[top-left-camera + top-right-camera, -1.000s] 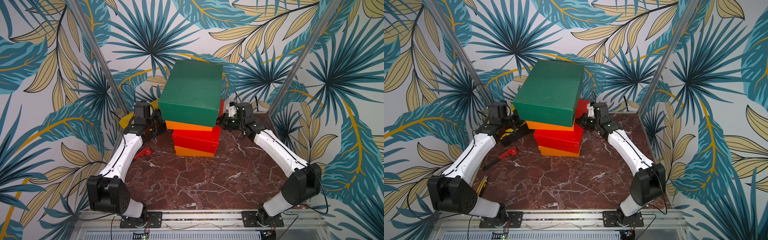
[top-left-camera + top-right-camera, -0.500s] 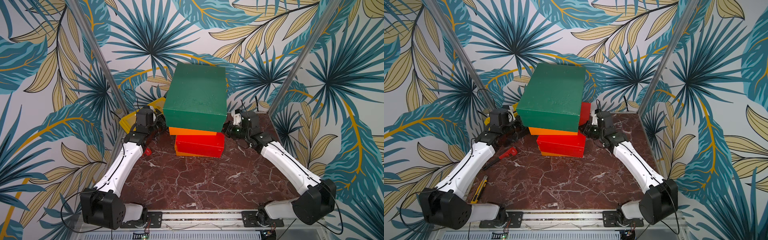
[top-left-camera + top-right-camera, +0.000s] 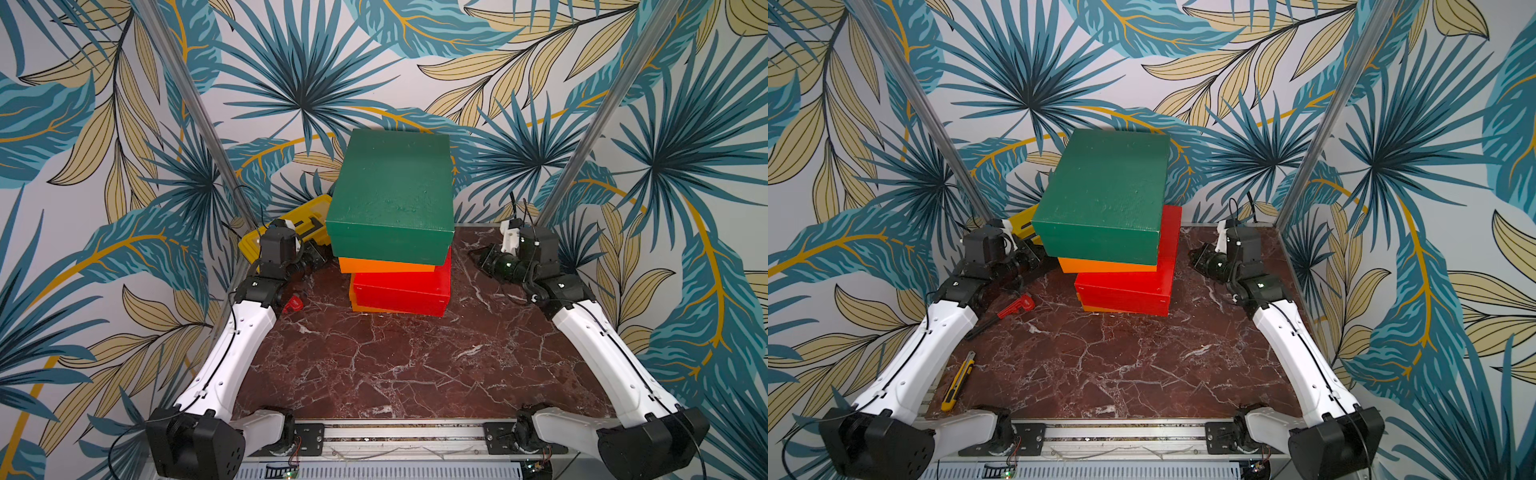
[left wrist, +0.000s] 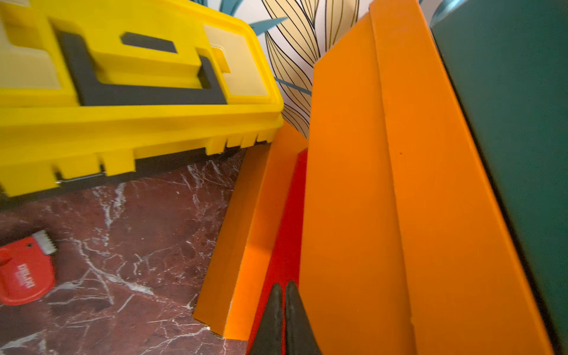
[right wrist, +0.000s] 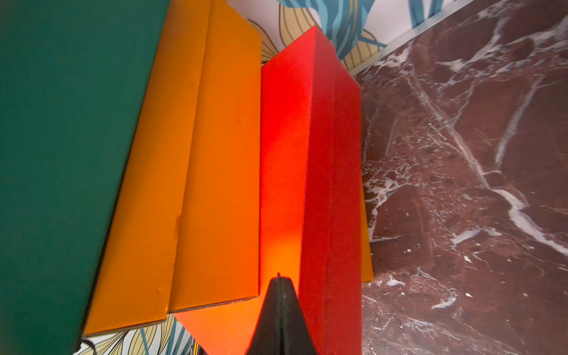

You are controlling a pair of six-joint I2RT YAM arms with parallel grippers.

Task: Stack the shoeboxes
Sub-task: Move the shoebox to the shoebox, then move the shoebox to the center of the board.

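Observation:
Four shoeboxes stand in one stack at the back of the table in both top views. The dark green box (image 3: 392, 195) (image 3: 1104, 199) is on top, then an orange box (image 3: 382, 265), the red box (image 3: 403, 286) and a second orange box (image 3: 374, 308) at the bottom. The upper two overhang to the left. My left gripper (image 4: 283, 285) is shut and empty, its tips at the stack's left side by the red box (image 4: 289, 215). My right gripper (image 5: 279, 276) is shut and empty, its tips clear of the stack, a little to its right.
A yellow toolbox (image 3: 286, 224) with a black handle sits behind the left gripper against the wall. A red pipe wrench (image 3: 1017, 305) lies left of the stack, and a yellow utility knife (image 3: 959, 380) near the left front. The marble table (image 3: 395, 365) ends at walls behind and beside.
The twisted stack has turned to sit squarer to the table. Both arms have pulled back, and the right gripper has drawn a little to the right of the stack.

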